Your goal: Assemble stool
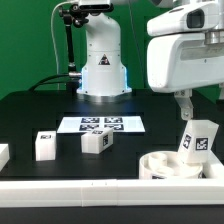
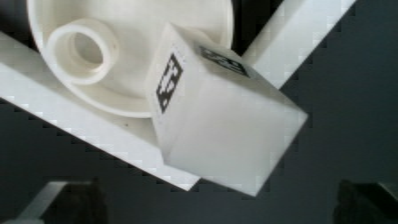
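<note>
The round white stool seat [image 1: 165, 166] lies at the exterior view's lower right, against the white rail. One tagged leg block [image 1: 197, 141] stands tilted on it. My gripper [image 1: 186, 110] hangs just above that block, open and holding nothing. In the wrist view the seat [image 2: 89, 70] with its round socket lies beyond the tilted leg block [image 2: 222, 115]. My dark fingers [image 2: 68, 200] stand wide apart on either side of the block's near corner, without touching it. Two more leg blocks [image 1: 45, 146] [image 1: 96, 142] stand on the table to the exterior view's left.
The marker board [image 1: 100, 125] lies flat in front of the robot base [image 1: 103, 70]. A white border rail [image 1: 90, 190] runs along the near table edge and shows in the wrist view [image 2: 89, 125]. A side arm of the rail is cut off at the exterior view's left edge.
</note>
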You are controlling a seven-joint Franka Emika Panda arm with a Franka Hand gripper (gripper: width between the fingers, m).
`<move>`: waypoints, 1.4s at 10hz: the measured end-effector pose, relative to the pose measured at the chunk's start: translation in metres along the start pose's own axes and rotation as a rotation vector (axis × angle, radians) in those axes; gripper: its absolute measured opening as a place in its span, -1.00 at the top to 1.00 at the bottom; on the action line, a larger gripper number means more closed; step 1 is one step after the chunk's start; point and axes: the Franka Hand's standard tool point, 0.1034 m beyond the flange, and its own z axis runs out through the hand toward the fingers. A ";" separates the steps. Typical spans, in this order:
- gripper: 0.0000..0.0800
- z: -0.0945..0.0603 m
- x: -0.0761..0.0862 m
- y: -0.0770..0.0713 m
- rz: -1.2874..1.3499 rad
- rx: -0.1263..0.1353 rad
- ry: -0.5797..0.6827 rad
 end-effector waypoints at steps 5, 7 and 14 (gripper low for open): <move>-0.62 0.002 -0.003 0.004 -0.549 -0.042 -0.032; -0.62 0.004 -0.006 0.003 -0.682 -0.046 -0.044; -0.62 0.017 -0.014 0.006 -1.212 -0.070 -0.085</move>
